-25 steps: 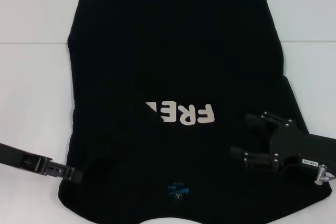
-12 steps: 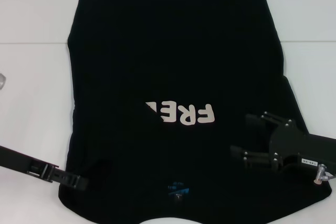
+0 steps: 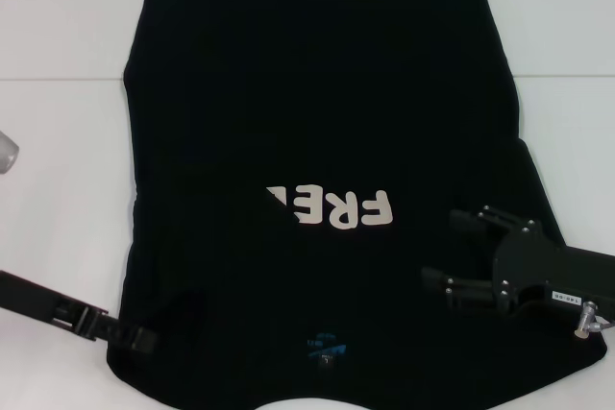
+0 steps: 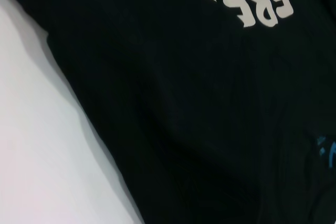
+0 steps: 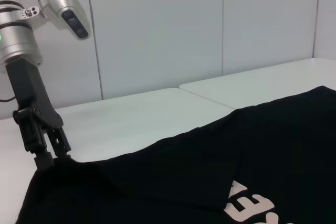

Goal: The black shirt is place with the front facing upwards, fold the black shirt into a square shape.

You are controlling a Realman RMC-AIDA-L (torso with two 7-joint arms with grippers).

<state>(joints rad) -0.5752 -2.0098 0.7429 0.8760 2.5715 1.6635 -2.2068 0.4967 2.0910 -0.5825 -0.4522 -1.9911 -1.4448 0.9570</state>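
Observation:
The black shirt [image 3: 317,93] lies flat on the white table, front up, collar toward me. Its left side is folded in and covers part of the pale "FRE" lettering [image 3: 332,206]. A small blue neck label [image 3: 325,345] shows near the front edge. My left gripper [image 3: 144,340] is at the shirt's near-left edge, its fingers open at the cloth; in the right wrist view [image 5: 50,161] the cloth rises to it. My right gripper [image 3: 439,249] hovers open and empty over the shirt's right side. The left wrist view shows only the shirt [image 4: 199,103] and table.
The white table [image 3: 58,160] shows bare to the left and right of the shirt. A seam between two tabletops [image 3: 67,79] runs across behind. A pale wall [image 5: 210,24] stands beyond the table. The left arm's silver wrist [image 5: 21,19] rises above its gripper.
My left gripper has barely moved at the shirt's near-left corner. My right gripper has not moved.

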